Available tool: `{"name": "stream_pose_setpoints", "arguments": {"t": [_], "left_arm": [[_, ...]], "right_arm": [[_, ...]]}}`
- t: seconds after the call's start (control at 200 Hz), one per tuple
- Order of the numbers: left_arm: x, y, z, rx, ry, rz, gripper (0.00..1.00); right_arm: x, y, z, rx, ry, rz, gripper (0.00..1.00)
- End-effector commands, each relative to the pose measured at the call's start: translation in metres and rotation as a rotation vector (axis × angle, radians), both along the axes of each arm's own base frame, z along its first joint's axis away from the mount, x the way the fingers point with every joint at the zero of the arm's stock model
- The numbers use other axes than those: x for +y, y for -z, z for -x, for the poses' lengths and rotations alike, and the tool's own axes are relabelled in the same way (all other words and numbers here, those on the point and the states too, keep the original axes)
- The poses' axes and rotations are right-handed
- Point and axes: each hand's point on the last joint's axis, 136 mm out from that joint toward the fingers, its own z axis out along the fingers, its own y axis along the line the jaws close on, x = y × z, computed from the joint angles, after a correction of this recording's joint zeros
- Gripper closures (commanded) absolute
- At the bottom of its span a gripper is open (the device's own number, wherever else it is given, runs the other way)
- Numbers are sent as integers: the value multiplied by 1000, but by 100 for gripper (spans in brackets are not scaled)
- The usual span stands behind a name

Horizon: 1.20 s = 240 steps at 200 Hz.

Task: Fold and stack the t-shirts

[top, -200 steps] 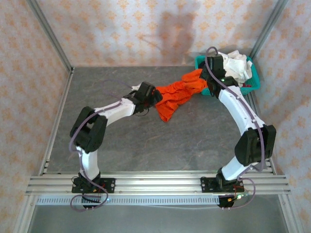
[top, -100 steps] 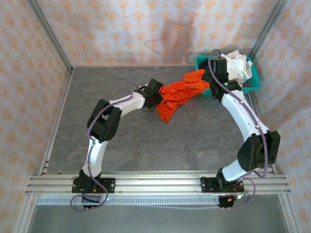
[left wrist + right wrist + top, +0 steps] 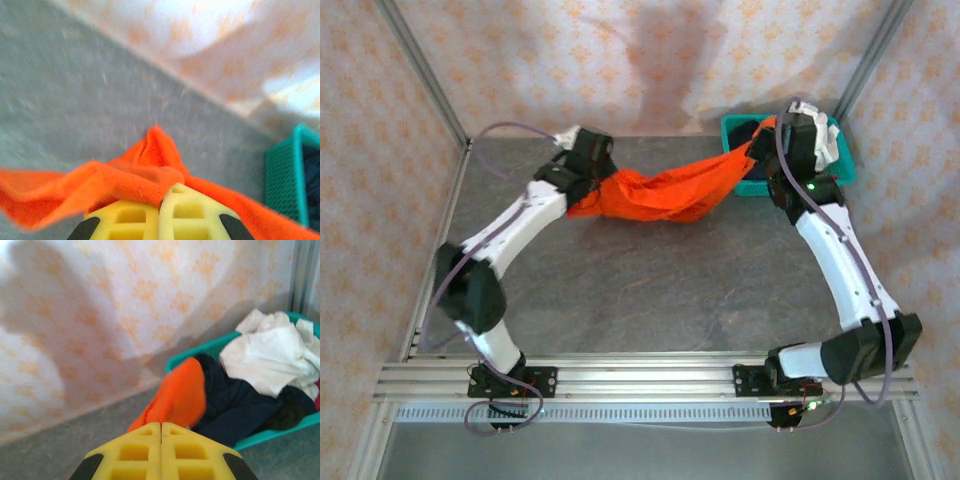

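Observation:
An orange t-shirt hangs stretched above the table between my two grippers. At its left end my left gripper is shut on the cloth, and orange folds bunch over the yellow fingertips. My right gripper is shut on the right end, by the basket's left rim; orange cloth runs out from between the closed yellow fingertips. A white t-shirt and a dark navy t-shirt lie crumpled in the basket.
The teal mesh basket stands in the back right corner against the patterned wall. Metal frame posts rise at both back corners. Grey table surface spreads in front of the hanging shirt.
The left gripper shut on the orange shirt and moved back and left, while the right gripper rose by the basket. The shirt went from a bunched heap to a stretched band.

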Motion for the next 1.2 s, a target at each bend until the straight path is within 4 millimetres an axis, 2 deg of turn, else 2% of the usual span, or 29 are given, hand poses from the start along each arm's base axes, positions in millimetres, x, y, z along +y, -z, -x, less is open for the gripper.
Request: {"name": "stream_pose_setpoints", "arguments": {"t": [0.0, 0.095, 0.23, 0.315, 0.4, 0.52, 0.615, 0.681, 0.751, 0.811, 0.901, 0.956, 1.041, 1.121, 1.196], "left_arm": [[43, -32, 35, -13, -85, -174, 100], [63, -63, 58, -68, -118, -192, 100], [80, -94, 86, -130, -140, -194, 100], [84, -104, 95, -152, -141, -200, 100], [92, -104, 97, -151, -162, -215, 100], [100, -95, 88, -124, -178, -200, 100], [101, -90, 72, -114, -166, -175, 100], [102, -87, 58, -102, -162, -160, 100], [103, -85, 37, -93, -151, -133, 100], [105, -88, 19, -92, -143, -99, 100], [110, -108, -2, -114, -136, -66, 100], [113, -122, -10, -129, -132, -57, 100], [121, -146, -12, -163, -136, -53, 100], [128, -167, -3, -200, -144, -62, 100], [132, -174, 8, -207, -147, -66, 100]], "right_arm": [[-3, -72, 33, -200, -27, -67, 100], [-2, -92, 51, -254, -54, -95, 100], [3, -104, 66, -287, -100, -132, 100], [9, -106, 69, -291, -137, -152, 100], [17, -108, 66, -298, -179, -171, 100], [32, -106, 53, -285, -244, -192, 100], [41, -103, 37, -271, -277, -192, 100], [49, -92, 14, -239, -289, -187, 100], [56, -88, -10, -232, -302, -187, 100], [64, -89, -32, -229, -319, -188, 100], [75, -97, -61, -220, -346, -202, 100], [83, -109, -72, -232, -375, -221, 100], [89, -136, -73, -288, -411, -252, 100], [89, -160, -62, -347, -430, -261, 100], [86, -167, -49, -364, -433, -261, 100]]}}
